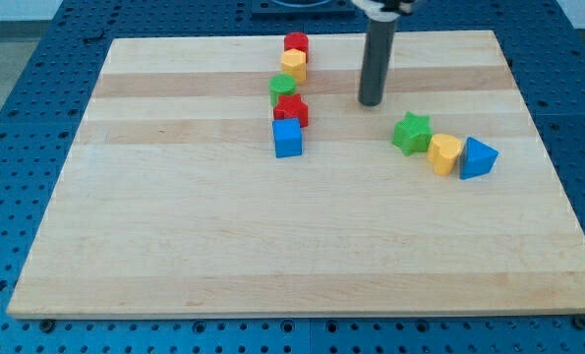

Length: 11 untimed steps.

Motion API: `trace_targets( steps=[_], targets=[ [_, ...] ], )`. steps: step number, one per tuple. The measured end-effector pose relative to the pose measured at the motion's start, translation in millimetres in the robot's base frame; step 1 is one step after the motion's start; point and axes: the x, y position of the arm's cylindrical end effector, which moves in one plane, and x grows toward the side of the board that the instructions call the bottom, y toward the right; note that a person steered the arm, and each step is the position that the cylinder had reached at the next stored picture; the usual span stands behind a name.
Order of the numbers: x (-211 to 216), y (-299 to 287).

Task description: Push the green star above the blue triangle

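Note:
The green star (411, 133) lies right of the board's middle. A yellow block (444, 153) touches its lower right side. The blue triangle (477, 158) touches the yellow block's right side. The three form a short row slanting down to the view's right. My tip (371, 102) stands on the board up and to the left of the green star, a short gap away, touching no block.
A column of blocks stands left of my tip: a red block (296, 44), a yellow block (293, 65), a green block (283, 88), a red star (292, 111) and a blue cube (287, 139). The wooden board (174, 246) lies on a blue perforated table.

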Motion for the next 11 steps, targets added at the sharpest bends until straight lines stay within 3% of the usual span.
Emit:
trace_targets(
  steps=[3,7,11],
  targets=[
    [64.2,-15.4],
    [62.3,90.4],
    [47.5,106.6]
  ],
)
